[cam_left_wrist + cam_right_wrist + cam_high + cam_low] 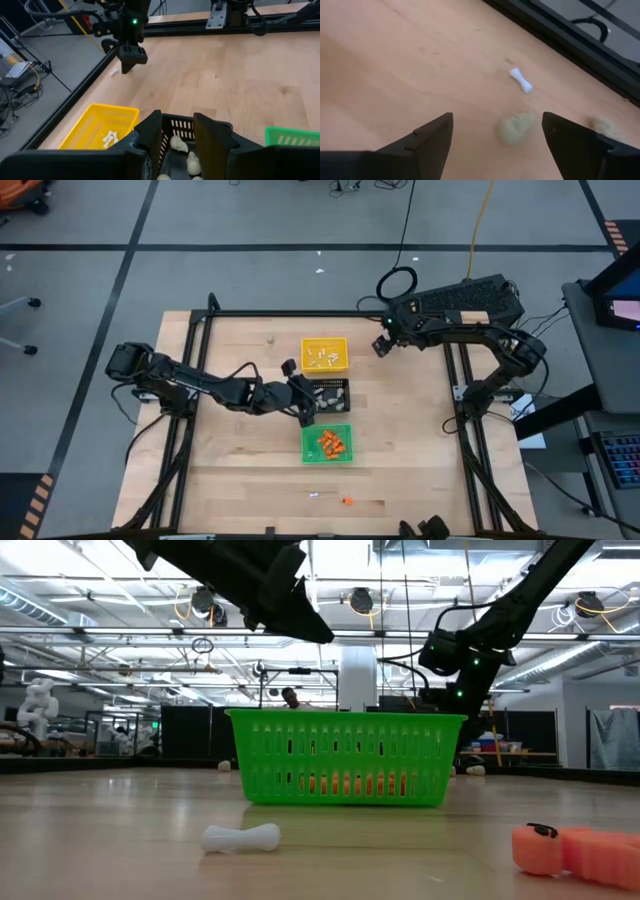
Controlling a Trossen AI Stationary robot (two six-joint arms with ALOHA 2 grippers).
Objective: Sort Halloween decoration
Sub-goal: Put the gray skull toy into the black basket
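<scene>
Three small trays stand in a row mid-table: a yellow tray (325, 353) with white sticks, a black tray (331, 392) with beige-grey lumps (179, 144), and a green tray (327, 443) with orange bits. My left gripper (177, 137) hovers open over the black tray, nothing between its fingers. My right gripper (497, 127) is open above the bare wood to the right of the yellow tray. A beige-grey lump (515, 128) lies on the table beyond the gap between its fingers. A white stick (521, 80) lies farther off.
A white stick (240, 837) and an orange bit (568, 852) lie loose on the wood near the table's front edge. A second lump (602, 125) lies beside my right gripper. A black frame rail (85, 85) runs along the table's edges.
</scene>
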